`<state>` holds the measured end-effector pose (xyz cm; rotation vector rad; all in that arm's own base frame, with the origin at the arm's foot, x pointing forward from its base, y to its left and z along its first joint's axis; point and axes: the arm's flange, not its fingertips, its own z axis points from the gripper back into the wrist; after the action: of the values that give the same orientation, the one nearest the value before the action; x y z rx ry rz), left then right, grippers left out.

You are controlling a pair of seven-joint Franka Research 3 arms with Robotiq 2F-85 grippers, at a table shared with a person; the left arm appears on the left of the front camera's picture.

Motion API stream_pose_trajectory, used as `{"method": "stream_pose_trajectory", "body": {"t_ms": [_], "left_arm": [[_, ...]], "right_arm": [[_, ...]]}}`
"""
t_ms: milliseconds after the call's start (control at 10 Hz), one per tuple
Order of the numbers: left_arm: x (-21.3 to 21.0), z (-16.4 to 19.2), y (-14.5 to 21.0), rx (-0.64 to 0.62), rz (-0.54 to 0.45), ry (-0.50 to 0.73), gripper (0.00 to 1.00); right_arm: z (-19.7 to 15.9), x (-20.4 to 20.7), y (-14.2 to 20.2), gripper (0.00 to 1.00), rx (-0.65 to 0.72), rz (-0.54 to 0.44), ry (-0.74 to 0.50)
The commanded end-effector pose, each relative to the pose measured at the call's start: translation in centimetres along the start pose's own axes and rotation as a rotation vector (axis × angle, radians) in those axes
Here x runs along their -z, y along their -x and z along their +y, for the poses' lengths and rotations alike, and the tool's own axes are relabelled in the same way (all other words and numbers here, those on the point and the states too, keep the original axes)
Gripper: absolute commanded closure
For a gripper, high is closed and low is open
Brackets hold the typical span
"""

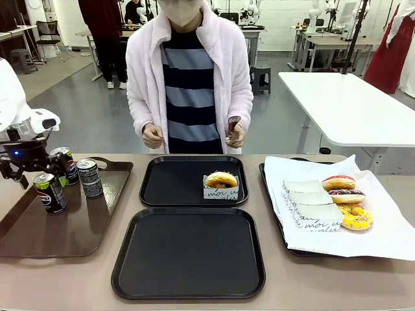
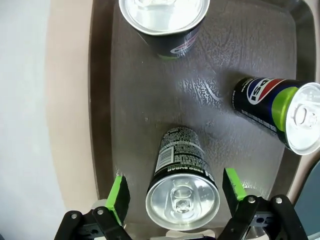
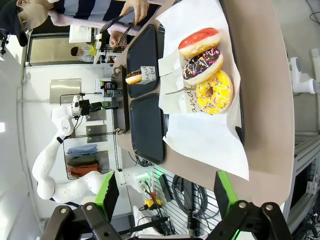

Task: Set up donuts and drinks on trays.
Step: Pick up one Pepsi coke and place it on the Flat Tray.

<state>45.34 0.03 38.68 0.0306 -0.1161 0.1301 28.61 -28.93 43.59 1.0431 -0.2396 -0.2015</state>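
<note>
Alignment is what this grasp needs. On the brown tray [image 1: 97, 227] at the left of the worktop [image 1: 78, 278], the left end effector [image 2: 175, 192] straddles one upright can [image 2: 182, 200]. Its jaws are spread wide, with a green pad [image 2: 118, 197] on either side and a gap between each pad and the can's wall, so it grips nothing yet. The step in hand looks like picking up this drink for a black tray. To do it well, the fingers should sink until the pads face the straight body below the silver top. They should stay centred so both pads land together, then close gently, since a thin can dents easily. A second can [image 2: 165, 20] and a third can [image 2: 270, 107] stand near, so a straight upward lift seems safest. In the middle, the far black tray [image 1: 162, 188] carries one donut [image 1: 221, 179] in its paper holder, and the near black tray [image 1: 188, 259] is bare. At the right, three donuts [image 1: 347, 196] wait on the paper-lined tray [image 1: 262, 173]. The right end effector [image 3: 165, 192] hangs wide apart, touching nothing
</note>
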Motion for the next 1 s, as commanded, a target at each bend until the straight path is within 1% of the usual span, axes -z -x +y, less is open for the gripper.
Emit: {"method": "stream_pose_trajectory", "body": {"t_ms": [0,100,200,400,500,600,700,800,900], "left_arm": [[0.0,-0.1,-0.5,0.01,0.016,0.032,0.53],[0.0,-0.1,-0.5,0.019,0.018,0.031,0.58],[-0.2,0.0,-0.5,0.013,0.028,0.029,1.0],[-0.7,0.2,-0.5,0.006,0.042,0.035,1.0],[-1.2,0.4,-0.5,0.005,0.044,0.034,0.77],[-2.1,0.5,-0.4,0.014,0.051,0.032,0.87],[-3.9,0.3,0.0,-0.005,0.088,0.013,1.0],[-6.9,0.1,1.1,0.034,0.115,0.011,1.0],[-10.0,-0.2,2.6,0.036,0.117,0.024,1.0]], "right_arm": [[0.0,-0.1,0.0,0.0,-0.003,0.0,-0.008],[0.0,-0.1,0.0,0.0,-0.003,0.0,-0.008],[0.0,-0.1,0.0,0.0,-0.003,0.0,-0.008],[0.0,-0.1,0.0,0.0,-0.003,0.0,-0.008],[0.0,-0.1,0.0,0.0,-0.003,0.0,-0.008],[0.0,-0.1,0.0,0.0,-0.003,0.0,-0.008],[0.0,-0.1,0.0,0.0,-0.003,0.0,-0.008],[0.0,-0.1,0.0,0.0,-0.003,0.0,-0.008],[0.0,-0.1,0.0,0.0,-0.003,0.0,-0.008]]}}
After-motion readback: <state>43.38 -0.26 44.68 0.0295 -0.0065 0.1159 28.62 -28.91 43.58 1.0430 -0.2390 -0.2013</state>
